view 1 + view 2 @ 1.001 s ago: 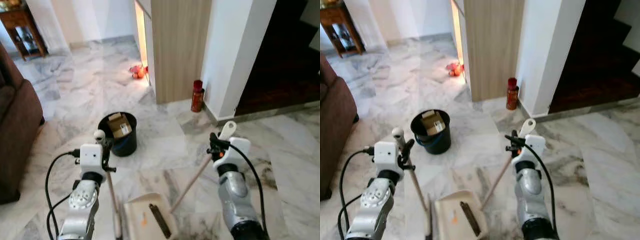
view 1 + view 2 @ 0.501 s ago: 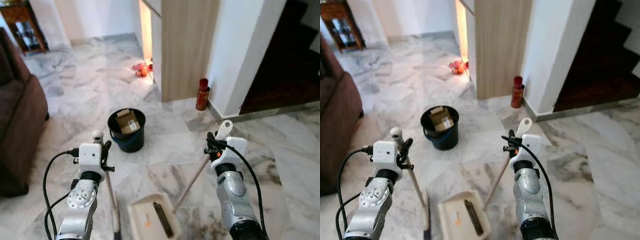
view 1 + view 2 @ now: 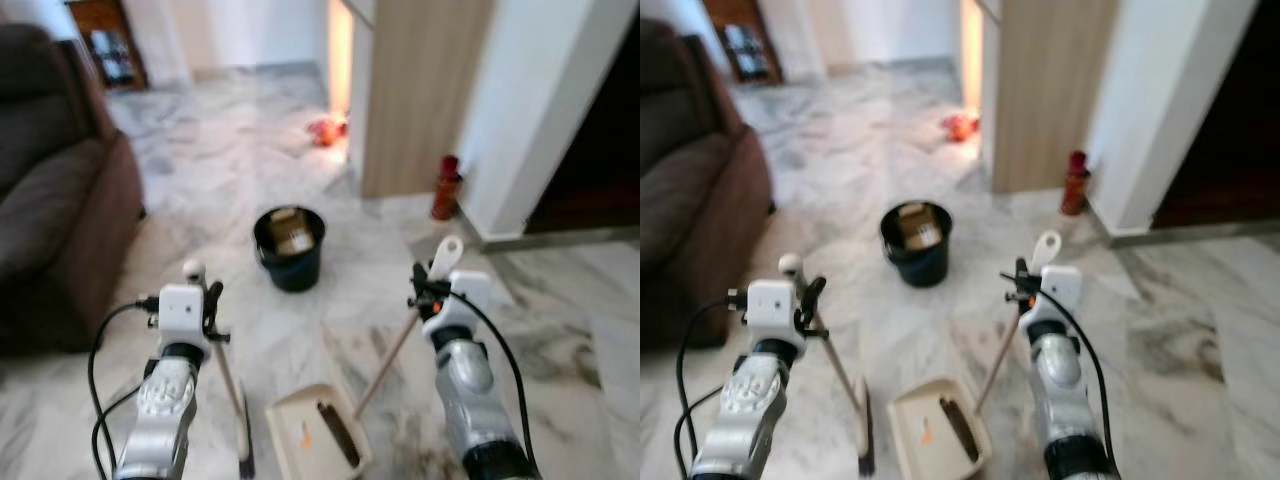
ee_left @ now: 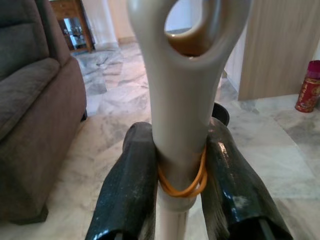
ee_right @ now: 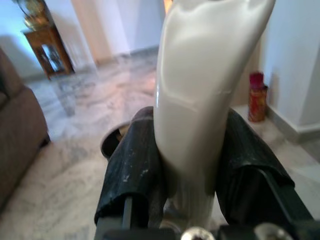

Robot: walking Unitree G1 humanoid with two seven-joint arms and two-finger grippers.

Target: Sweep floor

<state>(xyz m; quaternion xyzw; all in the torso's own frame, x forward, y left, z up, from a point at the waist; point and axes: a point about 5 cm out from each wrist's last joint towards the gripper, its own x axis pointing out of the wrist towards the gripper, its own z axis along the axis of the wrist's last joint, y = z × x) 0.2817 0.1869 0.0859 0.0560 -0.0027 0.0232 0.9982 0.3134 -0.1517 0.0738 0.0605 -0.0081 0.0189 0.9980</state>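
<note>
— Where do things stand?

— The left gripper (image 4: pixel 181 185) is pinched on the broom handle (image 3: pixel 222 365), its fingers (image 4: pixel 127 185) pressed to both sides at an orange rubber band (image 4: pixel 181 186). The right gripper (image 5: pixel 189 172) is clamped the same way on the dustpan handle (image 3: pixel 395 345). The dustpan (image 3: pixel 315 440) rests on the marble floor (image 3: pixel 200 190) between the arms, with a dark strip and an orange bit in it. The broom head (image 3: pixel 243 445) sits just beside the pan; the view is blurred, so I cannot tell whether they touch.

— How to do this well?

— I'd keep the pan lip flat on the floor and draw the broom in short strokes toward it.

— Room to move?

— The black bucket (image 3: pixel 290 245) stands ahead mid-floor, the brown sofa (image 3: pixel 55 215) along the left edge, and the wooden panel (image 3: pixel 415 90) and a red bottle (image 3: pixel 446 187) at the wall base on the right. Open floor lies between.
</note>
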